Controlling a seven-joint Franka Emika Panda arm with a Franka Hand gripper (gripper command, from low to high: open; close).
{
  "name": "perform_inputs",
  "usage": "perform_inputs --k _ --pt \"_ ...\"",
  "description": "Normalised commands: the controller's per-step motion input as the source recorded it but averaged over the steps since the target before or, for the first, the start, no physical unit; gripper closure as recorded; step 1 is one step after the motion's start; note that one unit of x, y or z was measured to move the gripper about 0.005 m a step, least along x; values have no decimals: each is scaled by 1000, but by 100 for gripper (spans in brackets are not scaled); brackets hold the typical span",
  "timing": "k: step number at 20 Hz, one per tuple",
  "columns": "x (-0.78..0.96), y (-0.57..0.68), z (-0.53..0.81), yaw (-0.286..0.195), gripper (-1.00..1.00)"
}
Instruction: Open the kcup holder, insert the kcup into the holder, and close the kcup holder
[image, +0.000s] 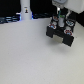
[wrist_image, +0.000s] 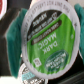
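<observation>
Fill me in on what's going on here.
A single robot arm's gripper hangs over the black boxy kcup holder at the far side of the white table. The wrist view is filled by the small cup's green foil lid, so the kcup seems to be held in the gripper, not yet inserted. A white bottle-like post stands apart, toward the exterior view's left.

kcup (wrist_image: 46, 42) lid cropped by wrist view's edges, pincer (image: 59, 21) jaws blurred
</observation>
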Motion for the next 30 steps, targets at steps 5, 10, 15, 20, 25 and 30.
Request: perform_inputs --k 5,10,15,20,25,30 --pt "35 18 -146 1 100" --pt "45 29 -283 4 100" --pt "35 59 -235 12 100" --pt "37 102 -82 27 -100" --pt "84 110 199 55 -100" --pt "139 65 338 67 -100"
